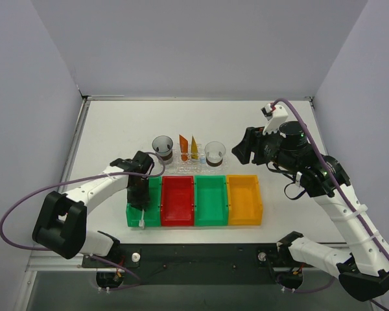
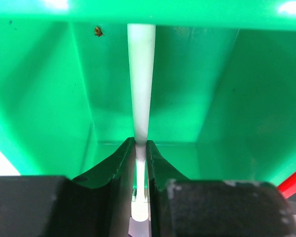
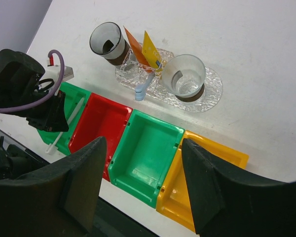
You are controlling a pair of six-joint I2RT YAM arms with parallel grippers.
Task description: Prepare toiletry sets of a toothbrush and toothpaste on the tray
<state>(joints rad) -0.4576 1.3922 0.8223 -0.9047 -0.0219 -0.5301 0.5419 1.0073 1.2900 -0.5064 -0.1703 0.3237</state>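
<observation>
My left gripper (image 1: 141,201) reaches into the leftmost green bin (image 1: 153,206) and is shut on the white toothbrush (image 2: 141,74), which lies along the bin toward its near end (image 1: 142,220). The left wrist view shows the handle pinched between the jaws (image 2: 141,144). The transparent tray (image 1: 188,166) behind the bins holds the orange tube (image 1: 183,145), the yellow-orange tube (image 1: 194,148) and the pale blue toothbrush (image 3: 142,89). My right gripper (image 1: 243,151) is open and empty, held in the air right of the tray.
Two clear cups (image 1: 163,146) (image 1: 214,153) stand on the tray's ends. A row of bins sits before the tray: green, red (image 1: 177,201), green (image 1: 211,199), orange (image 1: 244,199). The last three look empty. Walls enclose the table on three sides.
</observation>
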